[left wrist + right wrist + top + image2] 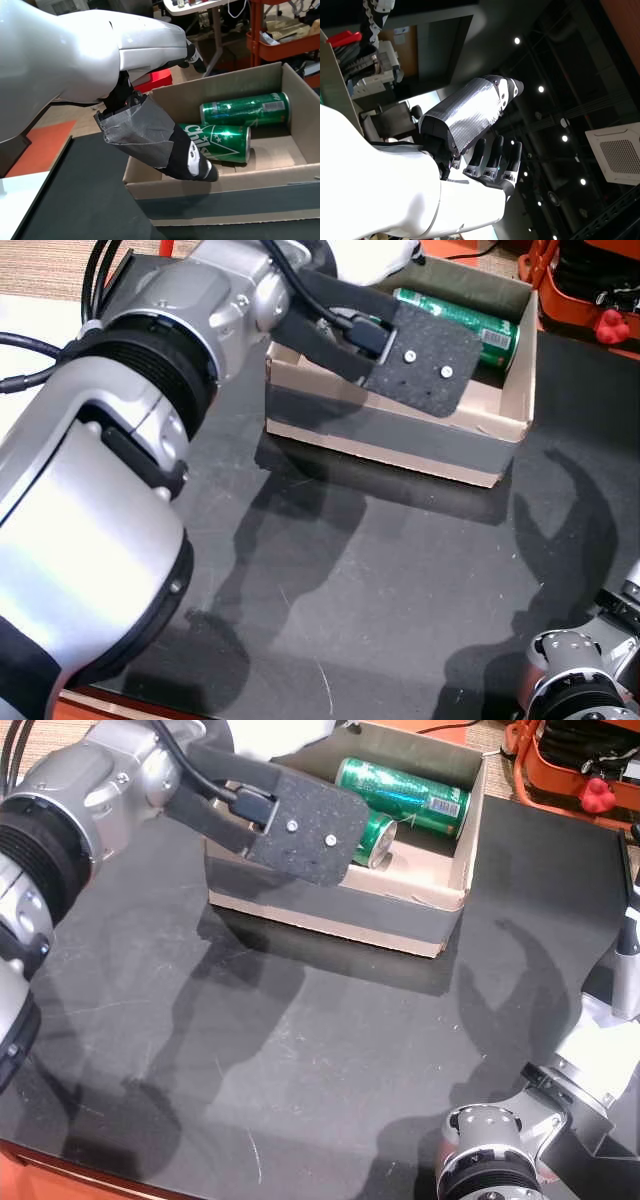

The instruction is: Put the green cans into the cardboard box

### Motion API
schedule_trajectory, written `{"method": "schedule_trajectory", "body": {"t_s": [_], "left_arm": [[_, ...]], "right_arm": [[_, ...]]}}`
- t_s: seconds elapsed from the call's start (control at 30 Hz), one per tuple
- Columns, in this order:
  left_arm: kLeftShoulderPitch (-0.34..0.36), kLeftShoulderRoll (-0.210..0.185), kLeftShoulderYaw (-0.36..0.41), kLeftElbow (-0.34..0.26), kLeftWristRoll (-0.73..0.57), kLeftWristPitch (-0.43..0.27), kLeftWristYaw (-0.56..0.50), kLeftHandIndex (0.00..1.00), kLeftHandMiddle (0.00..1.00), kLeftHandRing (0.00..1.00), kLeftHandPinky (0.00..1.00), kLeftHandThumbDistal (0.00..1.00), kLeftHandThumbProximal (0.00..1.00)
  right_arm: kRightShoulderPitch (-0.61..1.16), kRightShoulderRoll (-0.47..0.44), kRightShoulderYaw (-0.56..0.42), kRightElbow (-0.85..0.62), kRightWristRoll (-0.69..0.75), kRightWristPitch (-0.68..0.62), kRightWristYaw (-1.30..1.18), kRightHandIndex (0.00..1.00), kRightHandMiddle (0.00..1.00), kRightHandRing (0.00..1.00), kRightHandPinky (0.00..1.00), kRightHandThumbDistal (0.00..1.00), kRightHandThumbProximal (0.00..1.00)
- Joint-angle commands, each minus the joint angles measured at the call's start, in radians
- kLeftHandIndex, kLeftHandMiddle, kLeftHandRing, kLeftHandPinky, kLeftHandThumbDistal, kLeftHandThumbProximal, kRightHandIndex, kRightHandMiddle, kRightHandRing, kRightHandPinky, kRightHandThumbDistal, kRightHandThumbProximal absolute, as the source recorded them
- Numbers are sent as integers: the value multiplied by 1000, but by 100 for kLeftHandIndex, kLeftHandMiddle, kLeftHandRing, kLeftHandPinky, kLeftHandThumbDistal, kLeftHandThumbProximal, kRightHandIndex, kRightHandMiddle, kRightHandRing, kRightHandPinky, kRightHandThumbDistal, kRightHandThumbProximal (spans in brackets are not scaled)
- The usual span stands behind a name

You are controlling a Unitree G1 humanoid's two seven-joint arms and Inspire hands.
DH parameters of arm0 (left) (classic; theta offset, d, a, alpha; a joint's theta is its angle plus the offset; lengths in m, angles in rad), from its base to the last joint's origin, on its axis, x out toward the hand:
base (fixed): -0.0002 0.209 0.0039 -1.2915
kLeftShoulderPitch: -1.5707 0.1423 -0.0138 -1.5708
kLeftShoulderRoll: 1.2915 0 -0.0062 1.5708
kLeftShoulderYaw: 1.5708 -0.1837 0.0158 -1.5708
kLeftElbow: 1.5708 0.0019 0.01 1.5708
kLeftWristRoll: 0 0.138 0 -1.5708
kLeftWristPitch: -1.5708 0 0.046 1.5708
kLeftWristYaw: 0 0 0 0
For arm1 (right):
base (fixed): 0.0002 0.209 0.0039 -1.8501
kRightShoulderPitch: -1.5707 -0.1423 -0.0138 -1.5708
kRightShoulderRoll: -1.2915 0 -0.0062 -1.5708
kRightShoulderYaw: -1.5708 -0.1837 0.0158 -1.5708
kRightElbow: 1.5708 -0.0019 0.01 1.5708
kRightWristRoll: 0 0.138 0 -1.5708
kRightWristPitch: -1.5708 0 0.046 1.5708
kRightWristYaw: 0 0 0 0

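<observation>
The open cardboard box (400, 445) (330, 920) (225, 200) stands at the far side of the black table. Two green cans lie on their sides inside it, side by side: one by the back wall (460, 325) (405, 785) (245, 107), the other in front of it (372, 835) (220, 142). My left hand (375, 255) (270, 735) (150, 55) hovers over the box's left part, open, its taped thumb (170, 145) hanging above the nearer can and holding nothing. My right hand (485, 155) is raised towards the ceiling, fingers spread and empty.
The black tabletop (380, 580) (300, 1060) stretches in front of the box. My right forearm (580, 680) (500, 1150) sits at the near right corner. An orange cart (590, 290) (570, 770) stands beyond the table's far right.
</observation>
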Motion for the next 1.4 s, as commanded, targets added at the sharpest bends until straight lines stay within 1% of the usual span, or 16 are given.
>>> {"method": "schedule_trajectory", "body": {"t_s": [0.0, 0.23, 0.37, 0.47, 0.53, 0.63, 0.67, 0.77, 0.8, 0.9, 0.97, 1.0, 1.03, 1.13, 1.3, 1.37], "left_arm": [[-10, 1, 2, -6, -17, 5, -6, 100, 100, 100, 95, 100, 26], [-19, 17, 10, -10, -17, -28, 9, 100, 100, 100, 92, 100, 26], [-25, 49, 55, -18, -62, -99, 6, 100, 100, 100, 89, 81, 14], [4, 94, 165, -35, -187, -226, -9, 100, 100, 100, 87, 72, 12], [50, 131, 272, -52, -320, -358, -83, 95, 100, 100, 85, 76, 16], [146, 172, 480, -101, -625, -592, -387, 91, 99, 100, 85, 76, 5], [179, 186, 527, -126, -711, -666, -469, 92, 99, 100, 85, 79, 13], [277, 213, 658, -256, -1011, -787, -720, 99, 100, 100, 82, 86, 23], [312, 218, 703, -319, -1127, -806, -793, 98, 99, 100, 83, 79, 26], [509, 209, 843, -610, -1442, -717, -846, 93, 92, 96, 83, 61, 55], [662, 200, 918, -796, -1590, -635, -835, 93, 92, 95, 83, 67, 71], [735, 181, 959, -879, -1658, -619, -818, 94, 92, 95, 83, 41, 69], [789, 157, 989, -942, -1701, -622, -794, 94, 92, 96, 86, 28, 68], [936, 90, 1078, -1057, -1773, -679, -738, 94, 94, 98, 94, 7, 81], [1162, 3, 1154, -1205, -1962, -543, -818, 100, 97, 100, 98, 18, 100], [1223, -41, 1190, -1232, -2038, -480, -834, 100, 100, 100, 100, 10, 100]], "right_arm": [[-42, 105, -10, -10, 10, -8, -2, 54, 64, 65, 67, 96, 85], [-35, 83, -13, -2, 10, 13, 0, 54, 64, 66, 67, 93, 86], [-28, 68, -19, 4, 15, 44, 13, 53, 62, 65, 66, 89, 86], [-22, 58, -21, 9, 8, 56, 22, 53, 62, 65, 66, 87, 86], [-19, 51, -19, 16, -5, 46, 15, 54, 63, 66, 67, 86, 89], [-14, 40, -20, 23, -10, 53, 21, 54, 63, 66, 67, 84, 88], [-12, 35, -19, 26, -12, 56, 21, 54, 63, 66, 67, 84, 88], [-8, 21, -18, 34, -16, 70, 21, 54, 64, 67, 68, 83, 87], [-8, 16, -18, 35, -15, 80, 27, 55, 64, 67, 68, 82, 86], [-10, 2, -25, 35, 0, 128, 54, 55, 64, 67, 67, 88, 81], [-9, -14, -24, 42, -9, 134, 52, 55, 65, 67, 68, 89, 83], [-8, -23, -23, 46, -14, 142, 52, 56, 65, 68, 68, 90, 83], [-6, -32, -22, 50, -17, 152, 54, 56, 65, 68, 68, 90, 83], [-5, -54, -18, 64, -26, 189, 52, 56, 65, 68, 68, 94, 80], [-7, -91, -41, 66, -19, 206, 81, 58, 67, 71, 72, 92, 82], [-7, -112, -57, 67, -19, 202, 77, 58, 67, 70, 71, 92, 86]]}}
